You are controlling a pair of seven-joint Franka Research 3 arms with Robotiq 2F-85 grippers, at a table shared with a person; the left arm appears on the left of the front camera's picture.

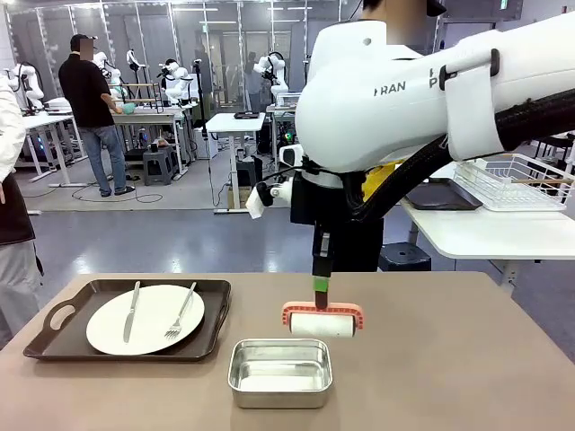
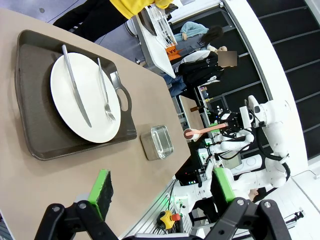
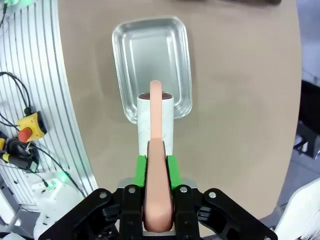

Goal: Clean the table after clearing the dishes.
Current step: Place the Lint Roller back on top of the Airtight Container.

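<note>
Front view, our right claw clamped on a pink-handled lint roller hanging beneath it over the table, steel pan near the claw, plate on tray well to its left, our left claw spread apart.

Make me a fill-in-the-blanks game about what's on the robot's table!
1. The knife and fork lie on a round white ____.
2. That dish sits on a dark brown ____ with handles.
3. The right gripper is shut on the handle of a cleaning ____, near the steel pan.
4. The left gripper is not shut but ____.

Missing words: plate; tray; roller; open.
</note>
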